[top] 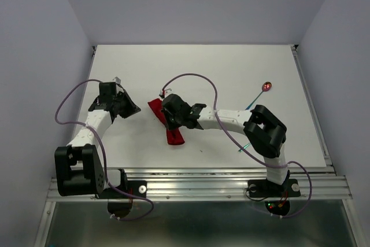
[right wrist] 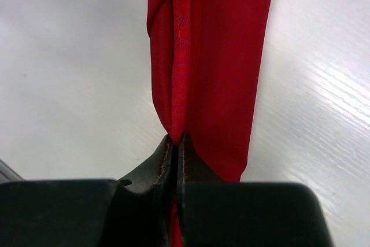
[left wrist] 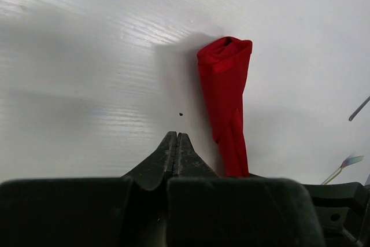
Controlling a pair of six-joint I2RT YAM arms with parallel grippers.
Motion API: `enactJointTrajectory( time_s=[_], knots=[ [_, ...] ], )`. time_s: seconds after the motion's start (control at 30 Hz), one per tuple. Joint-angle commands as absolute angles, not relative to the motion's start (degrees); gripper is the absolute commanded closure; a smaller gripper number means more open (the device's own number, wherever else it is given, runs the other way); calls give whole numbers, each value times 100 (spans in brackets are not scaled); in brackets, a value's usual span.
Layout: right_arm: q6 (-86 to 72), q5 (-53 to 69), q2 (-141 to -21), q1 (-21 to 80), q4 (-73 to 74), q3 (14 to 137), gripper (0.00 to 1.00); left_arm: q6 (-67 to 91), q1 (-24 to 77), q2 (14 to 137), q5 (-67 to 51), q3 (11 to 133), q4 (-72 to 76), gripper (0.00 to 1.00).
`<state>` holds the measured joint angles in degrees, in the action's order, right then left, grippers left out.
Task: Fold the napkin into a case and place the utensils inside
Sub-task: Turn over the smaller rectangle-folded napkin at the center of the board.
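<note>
The red napkin (top: 172, 136) lies mid-table as a long, narrow folded strip. My right gripper (top: 165, 117) is shut on a raised lengthwise fold of it; in the right wrist view the cloth (right wrist: 219, 56) runs away from the pinching gripper (right wrist: 178, 141). My left gripper (top: 136, 110) is shut and empty, just left of the napkin; in the left wrist view it (left wrist: 176, 138) sits beside the strip (left wrist: 226, 93). The spoon (top: 266, 87) with its shiny red bowl lies at the right. A teal sliver of the fork (top: 245, 146) shows by the right arm's elbow.
The white table's right rail (top: 312, 108) runs close to the spoon. Purple cables loop over both arms (top: 191, 76). Two thin utensil ends show at the right edge of the left wrist view (left wrist: 347, 162).
</note>
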<state>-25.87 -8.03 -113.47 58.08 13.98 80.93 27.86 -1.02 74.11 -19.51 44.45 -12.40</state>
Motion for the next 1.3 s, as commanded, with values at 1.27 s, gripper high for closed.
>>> enactJointTrajectory(
  time_s=[1.27],
  knots=[
    [-4781,4904,-12006,4307,-3761,6583,99,2312,-940,6829,-2355,4755,-1775,100]
  ],
)
